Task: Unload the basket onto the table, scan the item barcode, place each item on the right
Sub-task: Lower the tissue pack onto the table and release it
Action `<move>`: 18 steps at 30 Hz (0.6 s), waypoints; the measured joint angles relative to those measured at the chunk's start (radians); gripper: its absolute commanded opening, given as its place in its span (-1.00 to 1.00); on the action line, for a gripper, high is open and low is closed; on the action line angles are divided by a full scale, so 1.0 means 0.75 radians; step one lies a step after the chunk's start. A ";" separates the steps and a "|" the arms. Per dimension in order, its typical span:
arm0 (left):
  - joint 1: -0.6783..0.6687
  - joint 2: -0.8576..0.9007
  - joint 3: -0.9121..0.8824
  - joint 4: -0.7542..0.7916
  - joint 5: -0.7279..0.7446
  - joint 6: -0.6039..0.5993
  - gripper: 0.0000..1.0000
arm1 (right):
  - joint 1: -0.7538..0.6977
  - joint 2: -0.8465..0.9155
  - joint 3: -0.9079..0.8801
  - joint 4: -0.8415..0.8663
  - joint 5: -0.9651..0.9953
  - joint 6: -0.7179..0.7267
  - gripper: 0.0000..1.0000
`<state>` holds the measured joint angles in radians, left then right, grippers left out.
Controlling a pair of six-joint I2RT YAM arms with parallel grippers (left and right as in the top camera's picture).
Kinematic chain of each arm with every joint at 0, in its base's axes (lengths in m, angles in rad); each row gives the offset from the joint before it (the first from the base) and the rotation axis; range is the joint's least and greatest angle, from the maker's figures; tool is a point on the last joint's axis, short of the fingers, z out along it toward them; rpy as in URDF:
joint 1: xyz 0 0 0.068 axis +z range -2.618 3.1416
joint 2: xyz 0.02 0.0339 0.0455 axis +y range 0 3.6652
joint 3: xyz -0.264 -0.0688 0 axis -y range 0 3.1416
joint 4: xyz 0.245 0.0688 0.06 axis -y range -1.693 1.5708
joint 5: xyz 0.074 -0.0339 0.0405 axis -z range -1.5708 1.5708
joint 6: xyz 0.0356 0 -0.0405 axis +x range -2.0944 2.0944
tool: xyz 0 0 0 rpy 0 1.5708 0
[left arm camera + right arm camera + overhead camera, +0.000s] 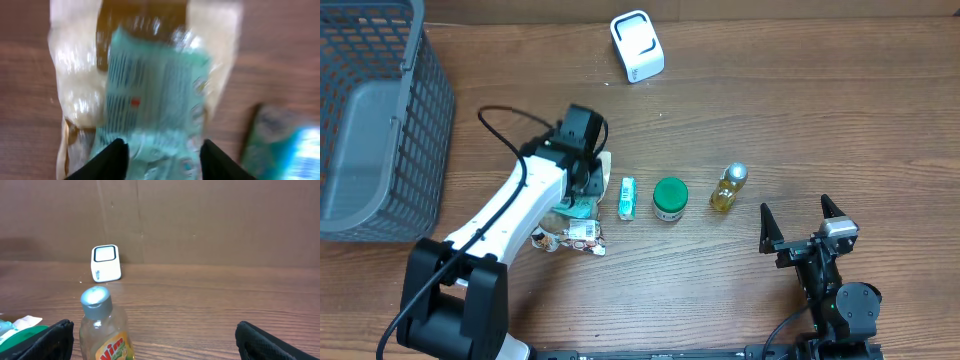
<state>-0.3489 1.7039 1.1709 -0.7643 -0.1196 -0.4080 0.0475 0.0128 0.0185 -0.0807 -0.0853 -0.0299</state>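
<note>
Packet [150, 90] lies on table [820, 100] beneath left gripper [162, 150], well apart from scanner [637, 46].
Jaws straddle the teal-and-white pouch, parted; blur hides whether they pinch it. A firm hold on one edge, with the barcode face left uncovered toward the scanner's window, looks best. Right gripper [794, 205] waits wide open, empty.

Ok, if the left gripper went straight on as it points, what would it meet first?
Probably the teal packet, lying on a pale plastic bag, straight ahead of the left gripper; blur hides how near.
</note>
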 measured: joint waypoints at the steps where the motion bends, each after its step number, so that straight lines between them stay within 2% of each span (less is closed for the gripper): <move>1: 0.000 0.000 0.022 -0.001 0.002 0.002 0.12 | 0.000 0.000 0.000 0.000 0.000 0.001 1.00; 5: 0.000 0.000 0.075 -0.040 0.007 0.001 0.15 | 0.000 0.000 0.000 -0.001 0.000 0.001 1.00; 14: 0.000 0.000 0.075 -0.284 0.016 0.031 0.19 | 0.000 0.000 0.000 0.001 0.000 0.000 1.00; 18: 0.000 0.000 0.073 -0.311 0.016 0.033 0.19 | 0.000 0.000 0.000 0.001 0.000 0.001 1.00</move>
<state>-0.3489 1.7039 1.2255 -0.9977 -0.1078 -0.3836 0.0475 0.0128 0.0185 -0.0803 -0.0853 -0.0296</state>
